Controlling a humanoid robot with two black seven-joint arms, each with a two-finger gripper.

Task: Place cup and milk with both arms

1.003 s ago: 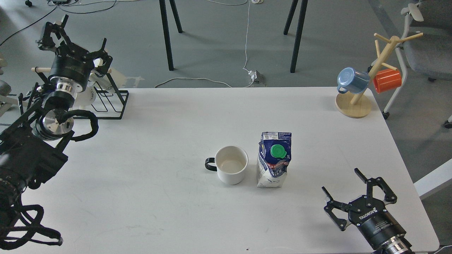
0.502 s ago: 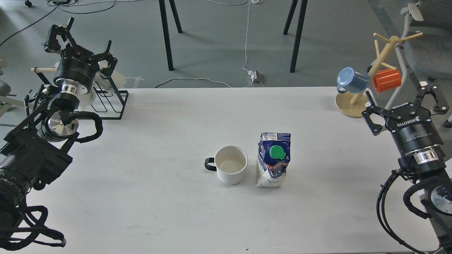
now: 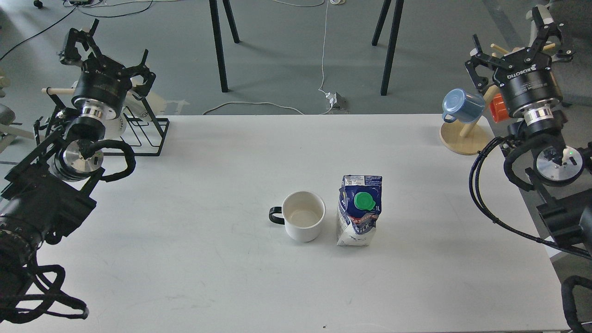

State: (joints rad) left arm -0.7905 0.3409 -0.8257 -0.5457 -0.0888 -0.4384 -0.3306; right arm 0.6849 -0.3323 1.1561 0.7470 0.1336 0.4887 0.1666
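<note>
Left gripper [image 3: 107,51] raised, fingers spread; right gripper [image 3: 518,34] likewise, both empty.

White cup [image 3: 303,216], black handle; blue milk carton [image 3: 359,210], green cap.

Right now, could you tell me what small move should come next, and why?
Probably hold both arms back: the white cup and milk carton stand upright together on the table, while the left gripper and right gripper hang open and apart from them.

White mug [image 3: 303,216] with black handle stood upright, empty, just left of blue-white milk carton [image 3: 359,210], green cap, upright; both well apart from grippers.
</note>
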